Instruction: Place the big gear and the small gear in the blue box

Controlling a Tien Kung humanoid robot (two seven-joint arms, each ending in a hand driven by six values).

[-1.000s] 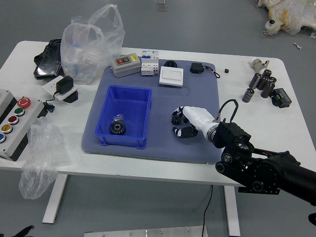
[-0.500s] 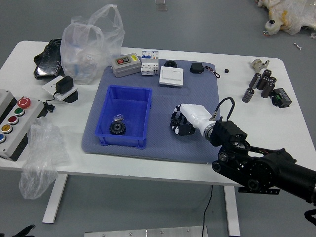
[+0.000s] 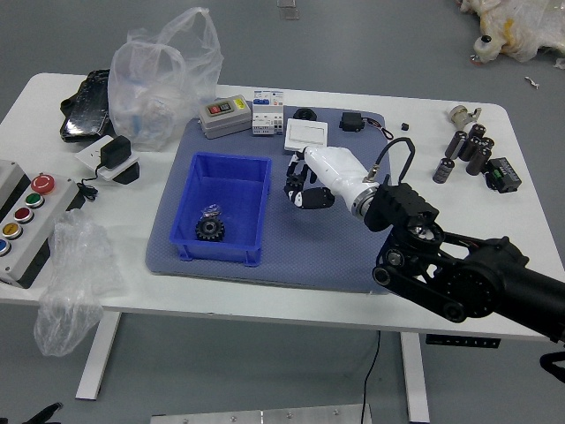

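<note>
My right hand is raised over the grey-blue mat, right of the blue box. Its black fingers are curled around the small dark gear, which they mostly hide. The big black gear lies inside the box near its front wall, with a small clear, shiny item behind it. Only a black tip of my left hand shows, at the lower left corner, off the table.
Behind the box stand a grey button case, small white boxes and a white square item. A button panel and plastic bags are on the left. Several dark cylinders stand at the right.
My right hand closed around the small gear on the mat, then rose and moved back and left with it. The box and the big gear stayed put.
</note>
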